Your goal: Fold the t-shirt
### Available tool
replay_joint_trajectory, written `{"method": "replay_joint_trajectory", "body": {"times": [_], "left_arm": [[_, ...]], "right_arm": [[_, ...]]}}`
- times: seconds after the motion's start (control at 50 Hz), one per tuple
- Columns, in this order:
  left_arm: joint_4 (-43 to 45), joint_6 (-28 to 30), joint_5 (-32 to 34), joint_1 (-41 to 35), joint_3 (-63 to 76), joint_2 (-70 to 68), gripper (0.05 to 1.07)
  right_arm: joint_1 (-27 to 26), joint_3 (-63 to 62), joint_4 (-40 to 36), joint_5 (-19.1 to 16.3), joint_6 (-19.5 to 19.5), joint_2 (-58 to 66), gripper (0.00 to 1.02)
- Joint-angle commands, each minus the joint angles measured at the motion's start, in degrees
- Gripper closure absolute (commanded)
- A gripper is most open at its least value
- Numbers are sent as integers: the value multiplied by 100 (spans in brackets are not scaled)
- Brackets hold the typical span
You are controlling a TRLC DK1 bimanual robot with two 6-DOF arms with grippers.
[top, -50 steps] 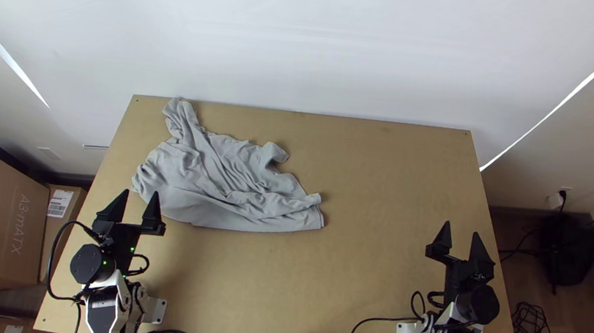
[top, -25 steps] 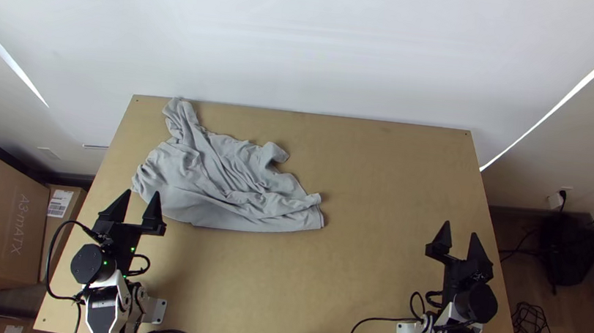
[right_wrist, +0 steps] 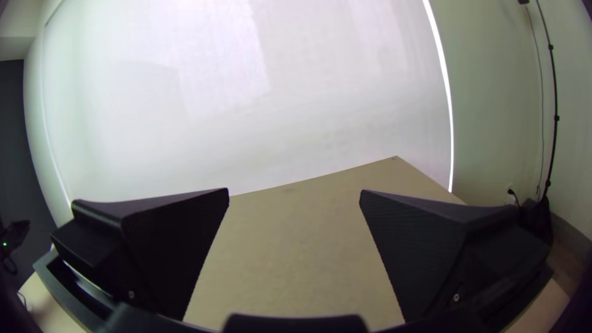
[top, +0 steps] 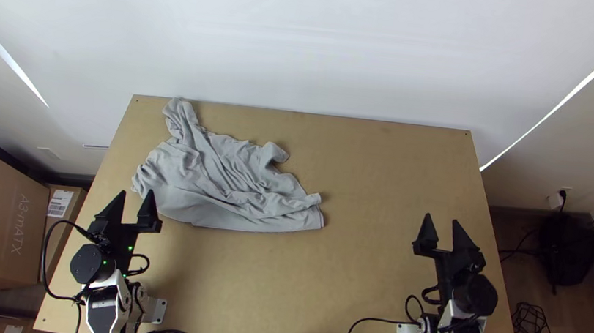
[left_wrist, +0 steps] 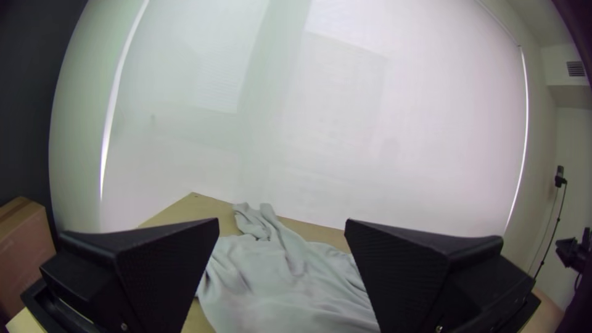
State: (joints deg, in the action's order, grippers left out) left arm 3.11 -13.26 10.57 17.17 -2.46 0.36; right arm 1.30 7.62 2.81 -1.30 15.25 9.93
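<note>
**Right gripper [top: 442, 219] swings inward, grey cloth t-shirt [top: 225, 181] still crumpled**

In the top view, I see my right gripper's wide, flat black fingers shift toward the middle of the light wooden table [top: 373, 285] over the last half second. The left gripper [top: 136, 194] makes a smaller move, its tips edging slightly outward. The t-shirt keeps the same place and shape, so I take this as the arms just setting off, with no folding done yet.

Both grippers have their fingers spread wide, with nothing between them. The shirt lies bunched and wrinkled on the left part of the table, a narrow end running up to the far edge and a smoother, straighter edge facing the near side. From above, the left gripper's tips come close to its near left edge; I can't tell whether they touch. My right gripper is well apart from it, over the right side.

To me this is the approach. I judge the cloth needs spreading before any neat fold, so I'd want the right arm to reach much farther across, then each gripper to take an edge. The risk is pinching several layers in those creases and dragging the whole heap instead of opening it.
</note>
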Motion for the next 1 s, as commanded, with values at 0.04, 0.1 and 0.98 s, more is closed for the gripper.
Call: {"method": "replay_joint_trajectory", "body": {"times": [0.04,0.1,0.98], "left_arm": [[-30,69,-160,199,-229,-36,10],[-39,69,-160,261,-422,-18,10],[-2957,245,-152,278,-5168,3664,10]], "right_arm": [[248,1286,62,-107,137,1670,4],[353,1743,-61,-186,154,2136,4],[3904,6533,-940,-292,286,6679,4]]}}
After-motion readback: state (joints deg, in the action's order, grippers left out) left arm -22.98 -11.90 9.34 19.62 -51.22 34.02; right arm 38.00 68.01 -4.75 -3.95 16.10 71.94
